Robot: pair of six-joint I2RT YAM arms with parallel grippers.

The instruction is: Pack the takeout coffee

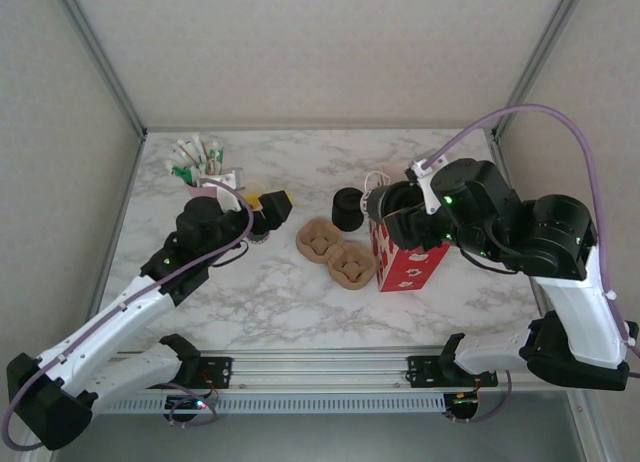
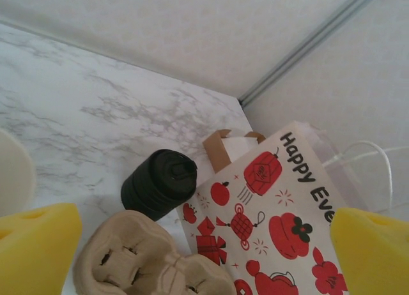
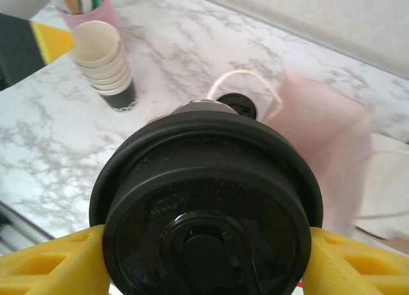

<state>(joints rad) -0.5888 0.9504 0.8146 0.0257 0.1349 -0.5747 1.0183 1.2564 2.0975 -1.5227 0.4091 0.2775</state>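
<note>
Filling the foreground of the right wrist view, the takeout coffee (image 3: 208,205) shows its round black lid from above. The right gripper (image 3: 206,264) has hold of it, one yellow finger (image 3: 45,264) pressed against each side of the lid rim, the jaws about as wide as the lid.

Just beneath and behind the cup lies the pinkish inside of the paper bag (image 1: 412,264), its white string handle (image 3: 246,84) looped above the mouth. In the top view the gripper sits right at the bag's open top; how deep the cup is I cannot tell.

Beyond the bag stands the squat black stack of lids (image 3: 238,105), then the stack of cups (image 3: 105,65), then the pink holder (image 3: 86,14) at the far edge of the marble table (image 1: 260,292).

The left gripper (image 2: 204,253) is spread wide and empty, facing the cardboard cup carrier (image 2: 137,260) and the bag.

My reading: the step in hand is lowering the coffee into the bag. The next move calls for a straight, upright descent clear of the handle, releasing only once the cup rests on the bottom.
</note>
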